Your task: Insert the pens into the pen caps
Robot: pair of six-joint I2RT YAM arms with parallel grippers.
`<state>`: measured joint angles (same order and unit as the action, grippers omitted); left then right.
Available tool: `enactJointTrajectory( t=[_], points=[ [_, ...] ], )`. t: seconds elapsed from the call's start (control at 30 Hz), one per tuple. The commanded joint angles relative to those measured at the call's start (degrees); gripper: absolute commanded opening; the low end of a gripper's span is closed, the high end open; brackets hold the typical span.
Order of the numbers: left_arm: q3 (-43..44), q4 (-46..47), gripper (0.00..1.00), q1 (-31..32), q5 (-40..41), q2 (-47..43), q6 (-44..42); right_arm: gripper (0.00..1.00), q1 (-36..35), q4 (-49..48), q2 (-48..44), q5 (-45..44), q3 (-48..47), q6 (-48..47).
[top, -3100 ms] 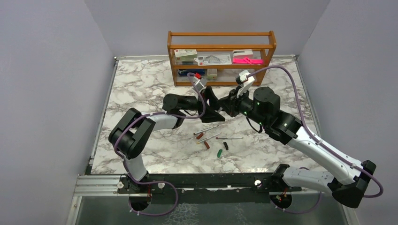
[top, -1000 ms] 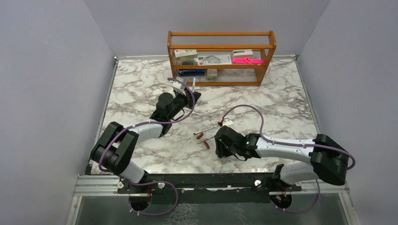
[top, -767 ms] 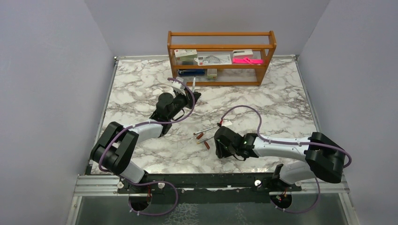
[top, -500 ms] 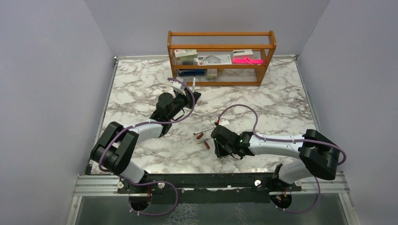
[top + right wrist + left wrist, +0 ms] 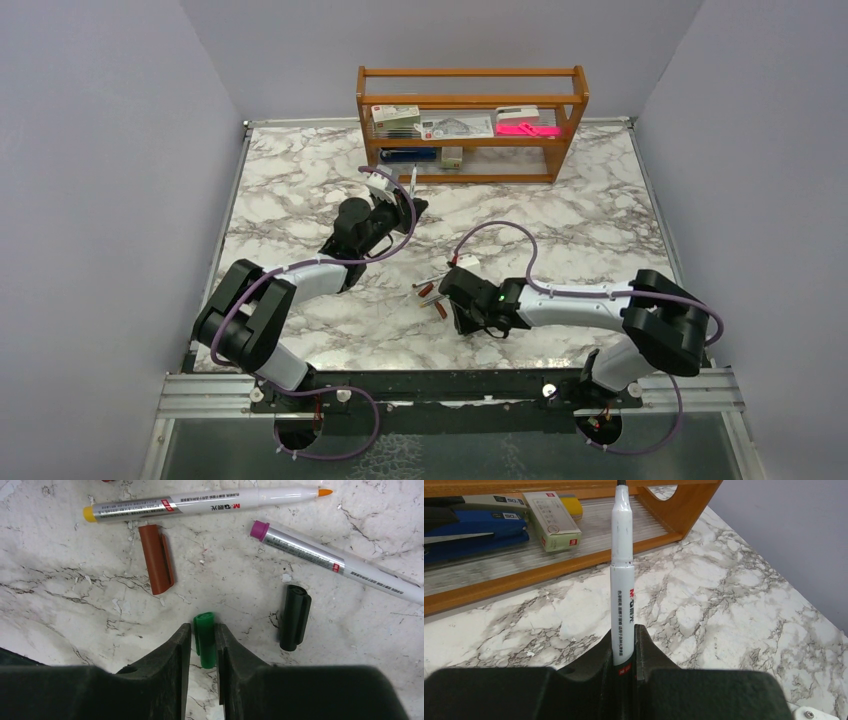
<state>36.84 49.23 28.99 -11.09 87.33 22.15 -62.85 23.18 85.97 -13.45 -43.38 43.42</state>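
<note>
The left gripper (image 5: 624, 632) is clamping a pen (image 5: 622, 575) by its tail, long axis standing upright, nib uppermost. The right gripper (image 5: 203, 626) is pinching the green cap (image 5: 205, 641), lying lengthwise in its narrow gap.

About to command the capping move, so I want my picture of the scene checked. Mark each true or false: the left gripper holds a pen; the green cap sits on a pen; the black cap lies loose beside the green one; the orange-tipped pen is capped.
1. The left gripper holds a white pen. True.
2. The green cap sits on a pen. False: it lies on the table with no pen in it, between the fingers of the right gripper.
3. The black cap lies loose beside the green cap. True.
4. The orange-tipped pen is capped. False: its orange tip is bare.
</note>
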Motion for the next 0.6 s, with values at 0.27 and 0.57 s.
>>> enactJointTrajectory(
  t=[0.27, 0.57],
  points=[
    [0.5, -0.1, 0.00, 0.1, -0.2, -1.0, -0.9, 0.01, -0.6, 3.6, 1.4, -3.2, -1.7, -2.0],
    [-1.0, 0.6, 0.00, -0.3, 0.6, -1.7, 8.7, 0.01, -0.5, 0.3, -11.3, -15.5, -1.4, -3.1]
  ],
)
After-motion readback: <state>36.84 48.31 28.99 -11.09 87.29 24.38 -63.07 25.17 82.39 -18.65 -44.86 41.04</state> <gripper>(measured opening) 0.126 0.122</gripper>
